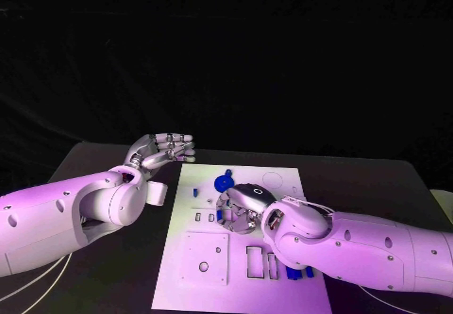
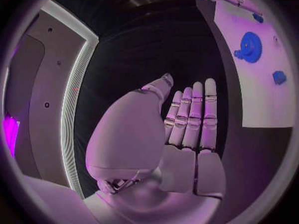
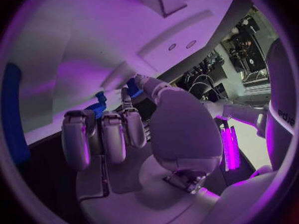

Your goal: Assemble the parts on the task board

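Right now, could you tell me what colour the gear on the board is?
Blue; the gear shows best in the left wrist view, on the white board.

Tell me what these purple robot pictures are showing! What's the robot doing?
It is a robot with two white arms and silver hands at a black table. One picture looks down from its head. The two round ones come from cameras at its wrists. On the table lies a white board with small blue parts, like a gear. The left hand hangs beside the board, fingers straight, holding nothing. The right hand is above the board; its wrist camera shows its fingers by a blue part, but whether it grips it is unclear.
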Motion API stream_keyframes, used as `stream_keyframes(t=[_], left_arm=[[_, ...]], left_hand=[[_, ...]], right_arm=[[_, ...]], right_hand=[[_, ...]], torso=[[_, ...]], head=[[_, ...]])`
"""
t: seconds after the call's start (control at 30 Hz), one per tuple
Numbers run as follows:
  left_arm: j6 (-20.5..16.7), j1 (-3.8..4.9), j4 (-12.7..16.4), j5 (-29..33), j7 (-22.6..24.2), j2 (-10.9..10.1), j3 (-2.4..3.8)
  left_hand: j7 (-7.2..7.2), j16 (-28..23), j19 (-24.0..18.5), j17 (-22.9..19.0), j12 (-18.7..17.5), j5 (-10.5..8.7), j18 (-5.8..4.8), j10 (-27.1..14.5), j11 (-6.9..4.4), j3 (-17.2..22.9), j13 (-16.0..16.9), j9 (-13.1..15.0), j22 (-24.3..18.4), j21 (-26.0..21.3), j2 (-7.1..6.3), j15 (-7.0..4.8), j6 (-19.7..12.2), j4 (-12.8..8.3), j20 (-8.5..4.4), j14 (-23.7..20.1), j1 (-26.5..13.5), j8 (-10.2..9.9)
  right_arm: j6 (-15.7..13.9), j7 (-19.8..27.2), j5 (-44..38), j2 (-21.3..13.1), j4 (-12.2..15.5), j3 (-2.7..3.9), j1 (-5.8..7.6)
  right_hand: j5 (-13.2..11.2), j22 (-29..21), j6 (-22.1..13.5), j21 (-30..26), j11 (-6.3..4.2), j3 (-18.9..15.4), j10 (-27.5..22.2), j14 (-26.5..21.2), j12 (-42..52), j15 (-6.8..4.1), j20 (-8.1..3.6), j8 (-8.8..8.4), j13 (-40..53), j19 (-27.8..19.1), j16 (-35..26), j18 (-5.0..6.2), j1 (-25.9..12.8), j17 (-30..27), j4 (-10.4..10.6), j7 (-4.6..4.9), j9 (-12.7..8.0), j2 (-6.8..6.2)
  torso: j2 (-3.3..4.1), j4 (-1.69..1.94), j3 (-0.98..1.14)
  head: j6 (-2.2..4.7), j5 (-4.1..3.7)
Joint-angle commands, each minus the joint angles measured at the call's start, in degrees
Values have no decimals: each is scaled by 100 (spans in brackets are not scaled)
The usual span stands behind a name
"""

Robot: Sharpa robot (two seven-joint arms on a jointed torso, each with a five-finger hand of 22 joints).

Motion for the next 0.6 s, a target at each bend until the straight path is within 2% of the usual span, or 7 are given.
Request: stream_keyframes(t=[0.03, 0.47, 0.6], left_arm=[[104, 5, 6, 13, 19, 2, 4], [100, 5, 6, 13, 17, -5, 4], [95, 5, 6, 13, 16, -8, 4]], left_hand=[[6, 17, -41, 7, -25, -14, 47, 48, 8, 19, -8, 5, 5, 27, 2, 2, 34, 3, 9, 3, -44, 0], [6, 17, -41, 7, -25, -14, 47, 48, 8, 19, -8, 5, 5, 27, 2, 2, 34, 3, 9, 3, -44, 0], [6, 17, -41, 7, -25, -14, 47, 48, 8, 19, -8, 5, 5, 27, 2, 2, 34, 3, 9, 3, -44, 0]], right_arm=[[31, 6, -78, 4, -5, -2, -6], [-14, 51, -60, 18, -11, -2, -5], [-80, 82, -46, 28, -3, -2, -5]], right_hand=[[-39, 1086, -70, -27, 18, -45, -25, 544, -26, 13, 3, -45, 577, 232, 5, -28, -8, 1264, -4, 3, -11, -49], [-80, 1086, -106, -30, 35, -81, -30, 545, -31, 29, 18, -63, 573, 232, 6, -28, -24, 1270, -6, 21, -21, -93], [-82, 1109, -49, -6, 27, -70, 8, 549, 8, 30, 24, -31, 615, 253, 11, -35, -13, 1286, 2, 5, -11, -49]], torso=[[2, -9, -2], [1, -3, -2], [1, -5, 2]], head=[[-37, 10], [-74, 8], [-68, 15]])
